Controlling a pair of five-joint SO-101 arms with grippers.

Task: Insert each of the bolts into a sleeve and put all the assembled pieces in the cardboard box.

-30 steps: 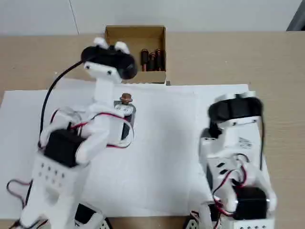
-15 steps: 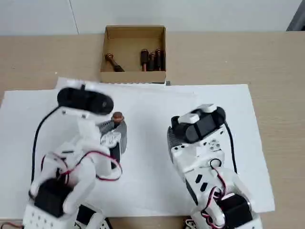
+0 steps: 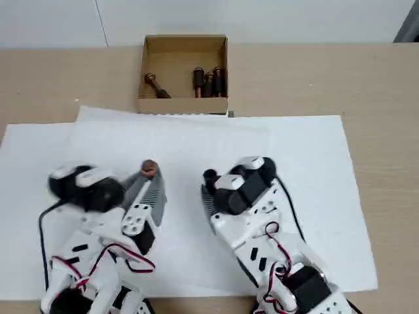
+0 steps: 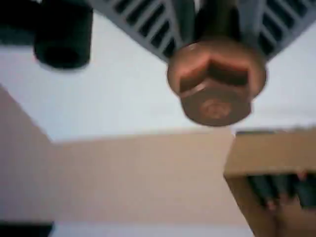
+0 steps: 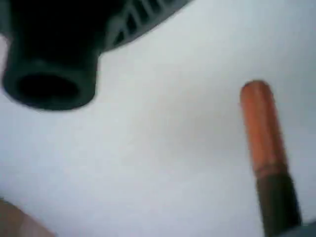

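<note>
One bolt (image 4: 216,84) in left gripper (image 3: 149,176), sleeve (image 5: 49,74) in right gripper (image 3: 209,188), paper (image 3: 180,150) between

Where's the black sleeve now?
High view: the sleeve sits in the right gripper over the white paper, just right of the bolt in the left gripper.

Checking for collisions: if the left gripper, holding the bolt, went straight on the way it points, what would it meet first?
Probably the near wall of the cardboard box, with only paper before it. Height of the left gripper is unclear, so it might pass above.
</note>
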